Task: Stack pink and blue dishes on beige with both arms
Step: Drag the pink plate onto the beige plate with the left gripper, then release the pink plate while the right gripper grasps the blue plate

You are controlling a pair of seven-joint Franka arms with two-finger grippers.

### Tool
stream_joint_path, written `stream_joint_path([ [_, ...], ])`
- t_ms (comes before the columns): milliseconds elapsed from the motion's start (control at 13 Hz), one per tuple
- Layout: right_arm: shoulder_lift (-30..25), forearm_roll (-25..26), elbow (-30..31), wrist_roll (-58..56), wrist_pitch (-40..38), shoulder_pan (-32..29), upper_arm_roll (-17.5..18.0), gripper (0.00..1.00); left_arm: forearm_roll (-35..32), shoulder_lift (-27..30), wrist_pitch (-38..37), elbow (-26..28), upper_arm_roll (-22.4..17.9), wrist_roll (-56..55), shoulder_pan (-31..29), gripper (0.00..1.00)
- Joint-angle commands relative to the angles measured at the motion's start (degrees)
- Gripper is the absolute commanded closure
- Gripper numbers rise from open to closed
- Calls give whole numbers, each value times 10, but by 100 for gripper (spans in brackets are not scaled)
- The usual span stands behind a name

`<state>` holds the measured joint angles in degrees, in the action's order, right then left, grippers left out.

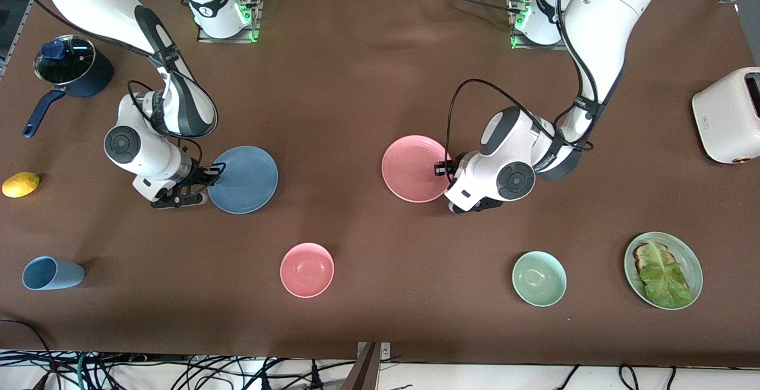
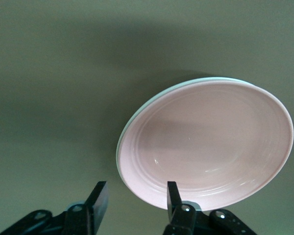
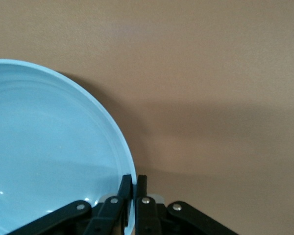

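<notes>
Plates lay apart on the brown tablecloth (image 1: 368,81): the flat round matte pink plate (image 1: 414,168) sat toward the left arm's end of the table, and the flat round matte blue plate (image 1: 244,178) toward the right arm's end. No beige plate could be seen in any view.

The left gripper (image 2: 137,198) hung above the pink plate's rim, its two black fingers (image 2: 100,196) spread apart, one finger over the rim and neither clamping it. The right gripper (image 3: 132,188) was pinched tight on the blue plate's rim (image 3: 129,161), its fingers nearly meeting across the thin edge.

Nearer the front camera sat a small deep pink bowl (image 1: 307,269), a pale green bowl (image 1: 539,278), and a green plate carrying toast and lettuce (image 1: 663,270). A blue cup (image 1: 52,273) lay on its side near a yellow lemon (image 1: 21,184). A dark blue lidded saucepan (image 1: 68,72) and a white toaster (image 1: 727,116) stood at the table's two ends.
</notes>
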<state>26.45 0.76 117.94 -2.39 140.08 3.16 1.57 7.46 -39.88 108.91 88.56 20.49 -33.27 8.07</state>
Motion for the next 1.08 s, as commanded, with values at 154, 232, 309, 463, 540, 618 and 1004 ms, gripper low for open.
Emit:
stream_joint_path([
  [154, -19, -6, -59, -5, -92, -3, 6, 100, -44, 27, -40, -12, -2, 4, -46, 0],
  [232, -20, -9, -97, -5, -140, -1, 7, 100, -44, 34, -41, -13, -3, 4, -56, 0],
  [309, -19, -12, -140, -5, -191, 5, 7, 100, -45, 43, -45, -12, -2, 4, -73, 0],
  [463, -18, -12, -204, 2, -254, 37, 6, 100, -54, 59, -57, -12, -3, 5, -93, 0],
  [540, -18, -13, -225, 18, -269, 55, 7, 100, -66, 64, -59, -12, -3, 5, -104, 0],
  [618, -18, -12, -232, 49, -279, 74, 7, 100, -77, 65, -66, -12, -2, 6, -116, 0],
  [1004, -14, -27, -235, 262, -268, 213, 9, 100, -112, 81, -71, -12, -3, 58, -151, 0],
])
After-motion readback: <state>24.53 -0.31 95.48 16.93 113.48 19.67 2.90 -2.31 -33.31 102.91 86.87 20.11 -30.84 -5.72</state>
